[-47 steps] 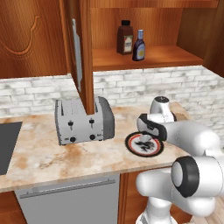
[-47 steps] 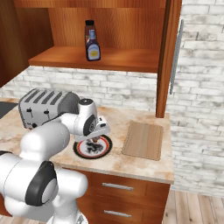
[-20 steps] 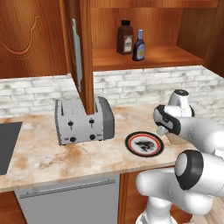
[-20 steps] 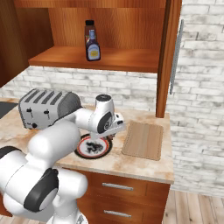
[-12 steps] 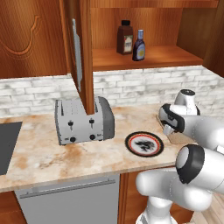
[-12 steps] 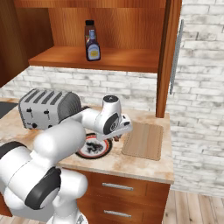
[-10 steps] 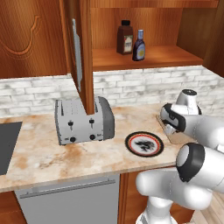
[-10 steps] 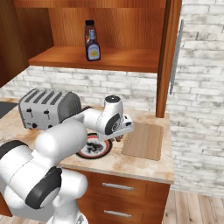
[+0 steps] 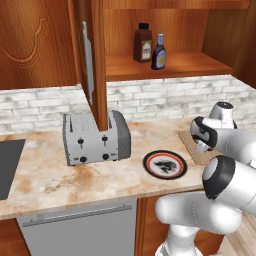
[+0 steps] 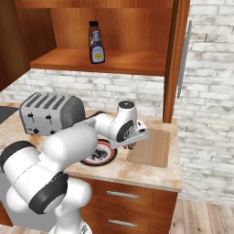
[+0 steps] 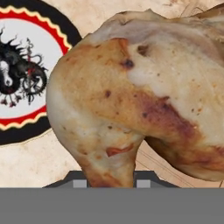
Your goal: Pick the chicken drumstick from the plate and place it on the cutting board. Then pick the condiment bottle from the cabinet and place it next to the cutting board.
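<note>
The golden-brown chicken drumstick (image 11: 131,96) hangs close before the hand camera, its thin bone end pinched in my gripper (image 11: 109,181), which is shut on it. My gripper (image 10: 130,145) hovers just above the counter at the left edge of the light wooden cutting board (image 10: 153,147), between the board and the plate (image 10: 98,156). The black-rimmed plate (image 9: 165,164) lies bare, with only its dark pattern showing. The condiment bottle (image 9: 160,52) with the blue neck stands on the shelf of the open cabinet (image 9: 170,67).
A taller brown bottle with a black cap (image 9: 143,44) stands just beside the condiment bottle. A silver toaster (image 9: 95,137) sits left of the plate. The cabinet's open door (image 9: 95,70) hangs down over the toaster. A brick wall bounds the counter behind.
My arm has swung right from over the plate to the cutting board's near edge, carrying the drumstick. The plate stays in place.
</note>
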Robot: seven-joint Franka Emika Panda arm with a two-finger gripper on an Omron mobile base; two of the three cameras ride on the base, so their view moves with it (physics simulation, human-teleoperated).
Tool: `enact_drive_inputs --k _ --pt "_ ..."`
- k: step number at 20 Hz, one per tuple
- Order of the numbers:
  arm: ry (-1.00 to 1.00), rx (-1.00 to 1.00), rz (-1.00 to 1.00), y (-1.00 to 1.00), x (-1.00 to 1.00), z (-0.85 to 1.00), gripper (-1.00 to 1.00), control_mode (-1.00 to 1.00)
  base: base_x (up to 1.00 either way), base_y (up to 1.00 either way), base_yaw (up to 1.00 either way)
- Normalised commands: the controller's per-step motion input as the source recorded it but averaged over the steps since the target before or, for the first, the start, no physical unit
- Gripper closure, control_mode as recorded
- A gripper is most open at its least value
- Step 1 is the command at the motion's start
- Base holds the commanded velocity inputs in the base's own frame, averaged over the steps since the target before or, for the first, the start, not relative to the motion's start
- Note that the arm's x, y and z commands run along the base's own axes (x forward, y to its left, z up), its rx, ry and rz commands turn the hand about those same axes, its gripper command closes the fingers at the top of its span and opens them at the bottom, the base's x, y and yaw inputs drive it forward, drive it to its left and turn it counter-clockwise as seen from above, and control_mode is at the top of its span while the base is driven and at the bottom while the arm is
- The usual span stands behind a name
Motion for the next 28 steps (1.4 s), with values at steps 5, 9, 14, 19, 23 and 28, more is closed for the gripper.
enact_drive_inputs --k 5,9,14,19,23,28 --pt "0.00 0.00 0.00 -0.18 0.02 -0.03 1.00 -1.00 0.00 0.00 0.00" --pt "0.00 0.00 0.00 -0.16 0.06 -0.07 1.00 -1.00 0.00 0.00 0.00" --pt "0.00 0.00 0.00 -0.15 0.05 -0.10 1.00 -1.00 0.00 0.00 0.00" --pt "0.00 0.00 0.00 -0.13 0.09 -0.12 1.00 -1.00 0.00 0.00 0.00" --pt "0.00 0.00 0.00 -0.11 0.14 -0.09 1.00 -1.00 0.00 0.00 0.00" --pt "0.00 0.00 0.00 -0.09 0.16 -0.09 1.00 -1.00 0.00 0.00 0.00"
